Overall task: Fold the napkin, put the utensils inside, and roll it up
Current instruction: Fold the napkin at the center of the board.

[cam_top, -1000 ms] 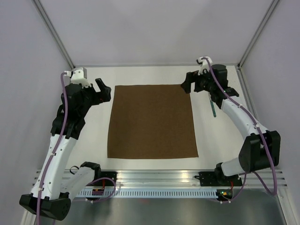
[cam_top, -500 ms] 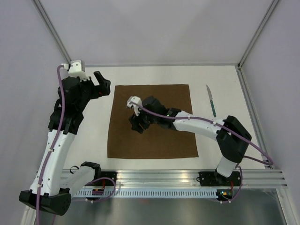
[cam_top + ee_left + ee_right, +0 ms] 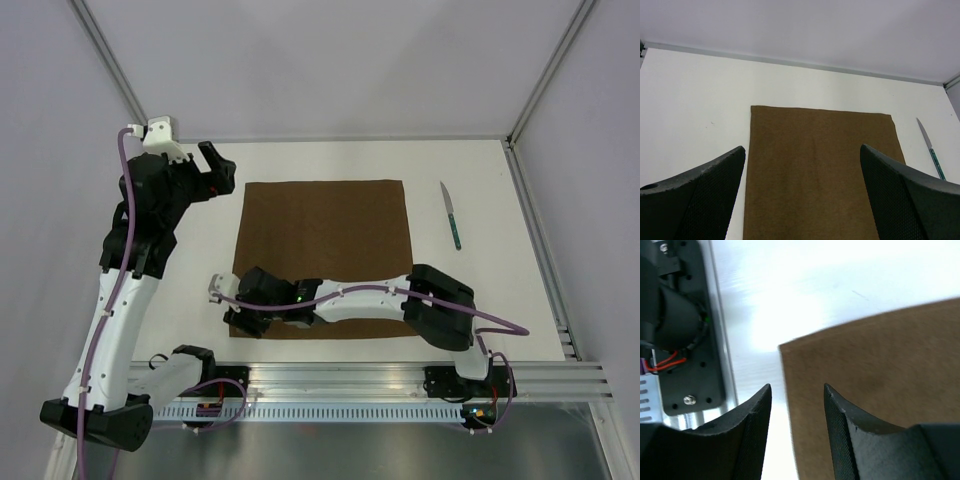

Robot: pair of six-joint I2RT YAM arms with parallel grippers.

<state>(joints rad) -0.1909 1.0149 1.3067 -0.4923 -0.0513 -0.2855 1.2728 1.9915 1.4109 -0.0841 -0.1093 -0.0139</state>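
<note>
One napkin corner lies under right pincer.

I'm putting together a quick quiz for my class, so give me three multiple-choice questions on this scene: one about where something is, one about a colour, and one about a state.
1. Where does the knife lie?
A) on the table, right of the napkin
B) on top of the napkin
C) held in the left arm's jaws

2. What colour is the napkin?
A) white
B) dark brown
C) teal

3. How does the napkin lie?
A) rolled up
B) folded in half
C) spread flat

Answers:
1 A: it rests on bare table beyond the napkin's right edge, apart from it.
2 B: it reads brown in all three views.
3 C: it is one flat sheet with no fold showing.
</note>
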